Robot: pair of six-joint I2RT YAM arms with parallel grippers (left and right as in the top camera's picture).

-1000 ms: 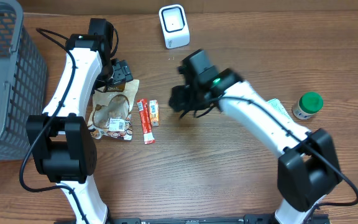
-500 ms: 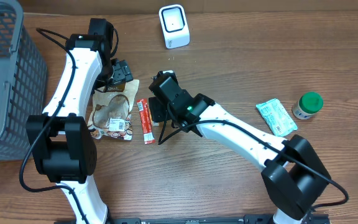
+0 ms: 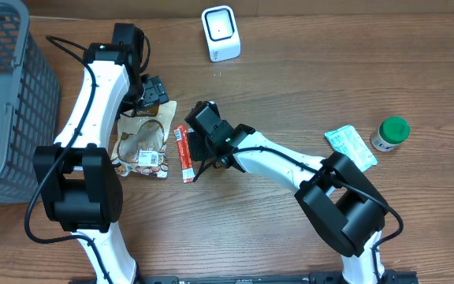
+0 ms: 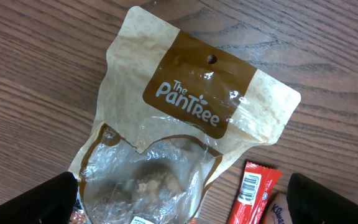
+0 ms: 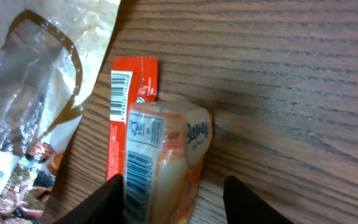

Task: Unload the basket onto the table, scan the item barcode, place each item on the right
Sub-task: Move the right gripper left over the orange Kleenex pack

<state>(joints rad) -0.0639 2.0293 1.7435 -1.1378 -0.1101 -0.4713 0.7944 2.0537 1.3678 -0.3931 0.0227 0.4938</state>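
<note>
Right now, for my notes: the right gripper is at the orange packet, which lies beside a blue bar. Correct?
The bar is red, not blue; the right wrist view shows it. The right gripper is at the orange packet lying beside it.

**Right wrist: packet between the fingers**

Orange packet [image 5: 166, 155] sits just below centre on the wood table [image 5: 291, 74], its barcode label face up on the 9 o'clock side. It overlaps a red bar [image 5: 142, 74] that runs 12 to 6, with the bar's own barcode showing near the top. A clear bag [image 5: 36, 81] lies at 10 o'clock, just beside the bar. The gripper [image 5: 176, 202] is at 6 o'clock, its fingers [image 5: 247, 202] straddling the packet. The 7 o'clock finger is against the packet's edge. The 5 o'clock finger stands apart, with bare wood between.
</note>
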